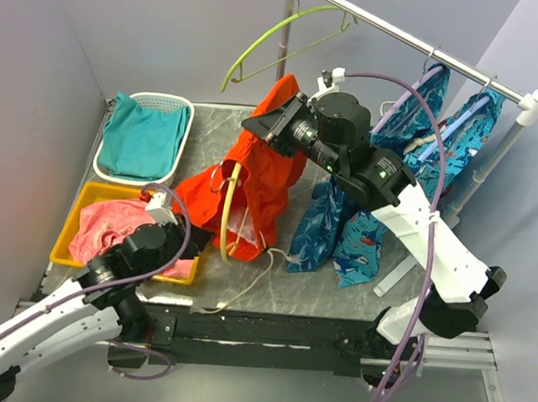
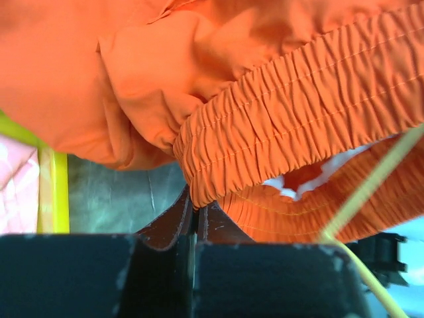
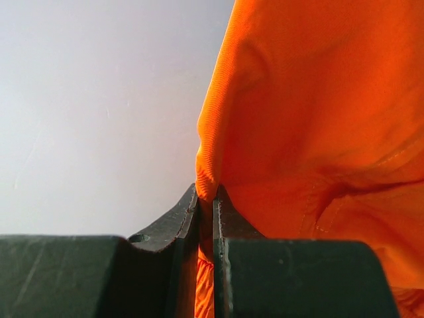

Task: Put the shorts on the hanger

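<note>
Shorts (image 1: 253, 163) held up by the right gripper.
Right gripper (image 3: 205, 197) pinches fabric high to spread them; left gripper (image 2: 194, 209), jaws closed, meets the waistband.

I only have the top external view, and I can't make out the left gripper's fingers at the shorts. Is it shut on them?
Observer: Left wrist view shows the left gripper shut, the shorts meeting its tips at the elastic waistband. A real pinch isn't certain.
Operator: And the right?
Observer: The right gripper is shut on a fold of the shorts, with fabric between its fingers.
Operator: Hanger?
Observer: The yellow hanger crosses the waist opening, right of the left gripper.
</note>
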Controlling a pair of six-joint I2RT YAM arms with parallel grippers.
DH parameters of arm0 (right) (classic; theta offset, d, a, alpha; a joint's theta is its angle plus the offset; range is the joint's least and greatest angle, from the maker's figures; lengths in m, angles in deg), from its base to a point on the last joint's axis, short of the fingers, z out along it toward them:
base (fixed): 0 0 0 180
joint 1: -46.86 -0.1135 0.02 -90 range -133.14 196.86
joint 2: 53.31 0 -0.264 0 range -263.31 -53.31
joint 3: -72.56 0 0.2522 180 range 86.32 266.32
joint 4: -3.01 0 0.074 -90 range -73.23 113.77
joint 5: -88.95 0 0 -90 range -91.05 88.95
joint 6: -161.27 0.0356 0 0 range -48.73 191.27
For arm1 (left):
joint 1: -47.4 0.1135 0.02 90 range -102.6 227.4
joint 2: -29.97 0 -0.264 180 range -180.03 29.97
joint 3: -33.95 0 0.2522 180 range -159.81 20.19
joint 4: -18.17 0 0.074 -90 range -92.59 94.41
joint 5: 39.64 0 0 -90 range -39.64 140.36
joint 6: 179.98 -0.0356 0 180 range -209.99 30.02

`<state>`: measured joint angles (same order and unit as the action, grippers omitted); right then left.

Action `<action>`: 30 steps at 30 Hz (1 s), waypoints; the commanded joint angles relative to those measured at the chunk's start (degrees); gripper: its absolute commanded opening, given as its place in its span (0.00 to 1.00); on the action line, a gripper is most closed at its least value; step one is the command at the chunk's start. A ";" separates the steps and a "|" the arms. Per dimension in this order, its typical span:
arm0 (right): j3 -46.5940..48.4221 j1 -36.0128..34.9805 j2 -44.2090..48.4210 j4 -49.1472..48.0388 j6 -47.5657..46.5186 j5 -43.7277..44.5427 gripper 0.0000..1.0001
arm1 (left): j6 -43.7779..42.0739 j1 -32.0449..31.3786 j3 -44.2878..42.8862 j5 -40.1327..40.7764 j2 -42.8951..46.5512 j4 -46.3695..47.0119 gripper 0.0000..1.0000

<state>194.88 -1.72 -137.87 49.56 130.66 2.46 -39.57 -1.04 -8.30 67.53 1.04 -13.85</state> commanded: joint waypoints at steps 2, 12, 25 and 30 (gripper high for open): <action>-2.81 0.41 5.36 -16.26 0.72 7.12 0.00 | 4.34 -0.42 -9.46 -4.94 0.98 -13.96 0.01; -9.67 1.11 10.11 -29.62 -1.48 18.03 0.00 | 5.66 -0.42 -16.24 -11.72 2.03 -28.83 0.02; -10.64 2.43 10.46 -32.70 1.87 15.90 0.00 | 2.68 -0.33 -15.27 -16.63 -2.62 -25.50 0.01; -15.38 2.35 12.66 -38.23 -1.03 19.34 0.00 | 0.21 -0.42 -18.09 -21.81 -1.75 -30.51 0.01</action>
<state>179.62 -0.69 -130.59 27.93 131.65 14.98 -36.32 -1.17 -23.78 52.18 -1.38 -37.22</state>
